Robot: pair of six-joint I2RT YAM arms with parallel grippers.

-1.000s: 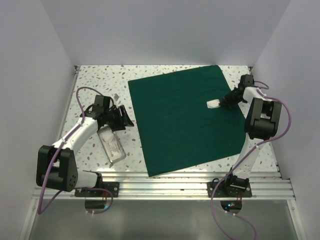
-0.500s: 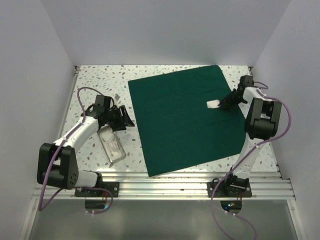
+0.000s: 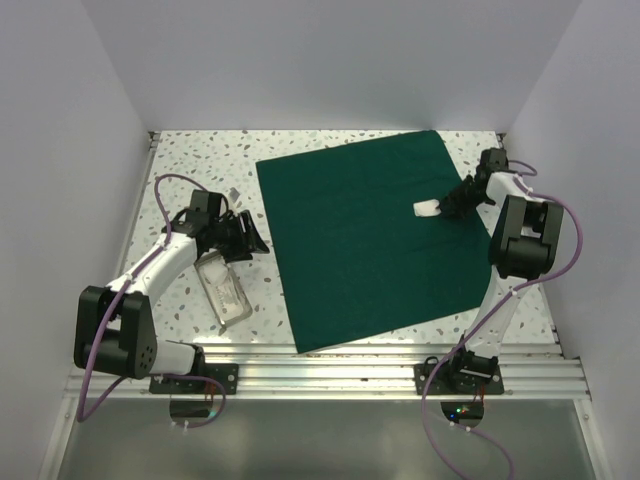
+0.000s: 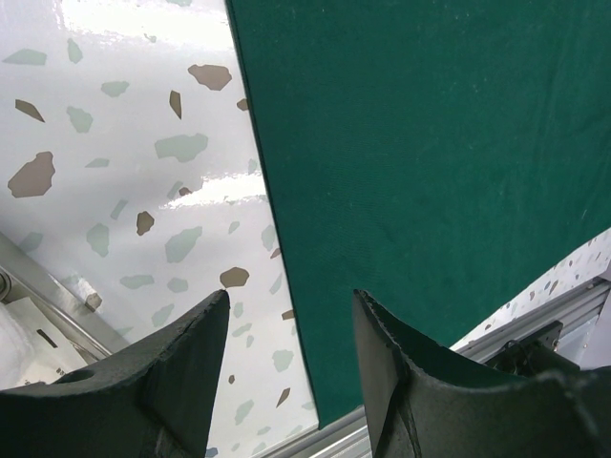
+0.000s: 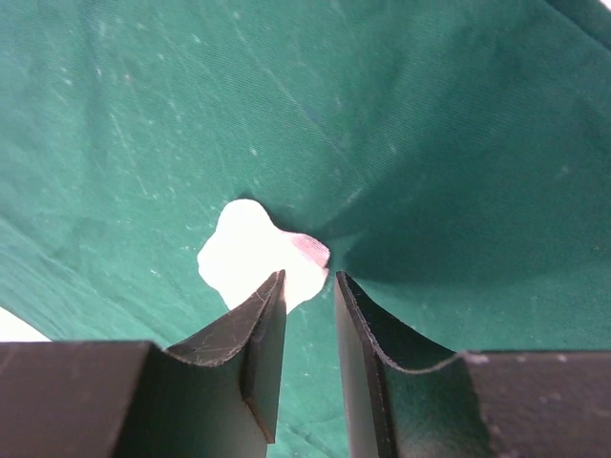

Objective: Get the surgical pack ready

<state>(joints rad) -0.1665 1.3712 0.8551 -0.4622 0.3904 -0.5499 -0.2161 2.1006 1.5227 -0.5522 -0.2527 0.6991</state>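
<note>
The green cloth (image 3: 360, 240) lies flat on the bench (image 3: 190, 170). The right tool (image 5: 307, 279), jaws slightly parted, grips nothing beside a white wad (image 5: 250, 250). The left tool (image 4: 291, 298) gapes empty. A retreat is best made straight up, sparing the cloth.

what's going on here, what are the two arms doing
The dark green cloth lies spread flat on the speckled table. The right hand is low over the cloth's right part, jaws slightly apart, its tips at a small white item that lies on the cloth ungripped. The left hand is open and empty beside the cloth's left edge, near a clear packet.
</note>
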